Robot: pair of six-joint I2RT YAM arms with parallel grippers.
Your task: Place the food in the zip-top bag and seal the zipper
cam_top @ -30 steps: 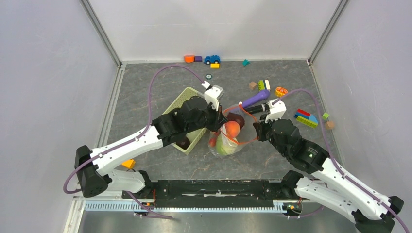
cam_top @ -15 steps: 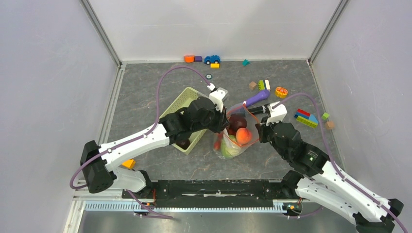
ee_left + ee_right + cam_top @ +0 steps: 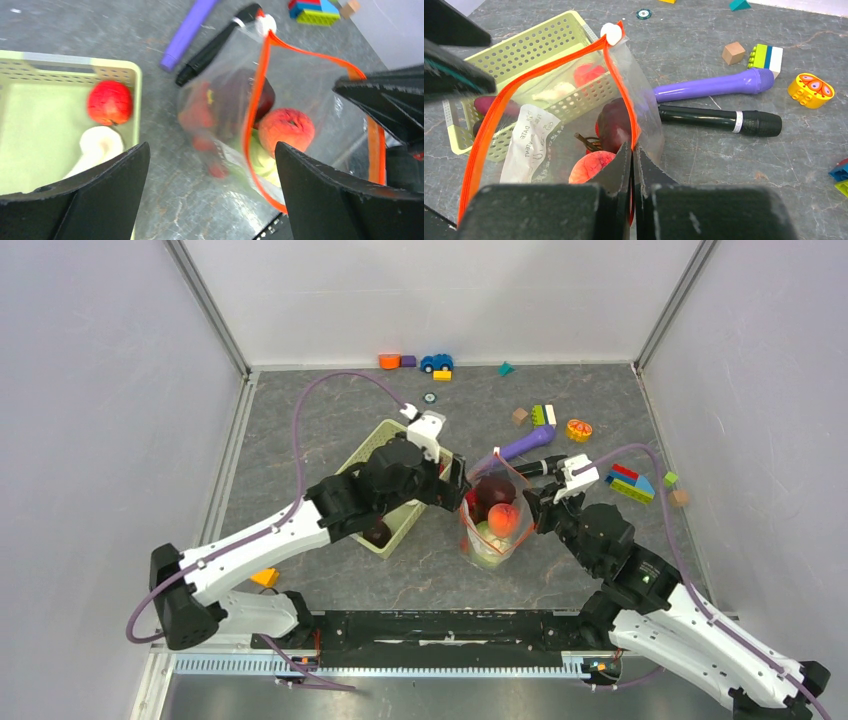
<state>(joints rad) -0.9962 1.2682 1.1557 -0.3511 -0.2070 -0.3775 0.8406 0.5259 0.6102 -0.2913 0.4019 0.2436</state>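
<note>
Right gripper pinched shut on bag rim at the zipper, bag upright, mouth open. Inside: peach apple, dark purple piece, something green below, likely cabbage. Left gripper fingers spread wide, empty, beside bag. Basket beyond holds red apple, white piece

The right hand pinches the zip-top bag at its orange zipper — a peach apple lies inside.
</note>
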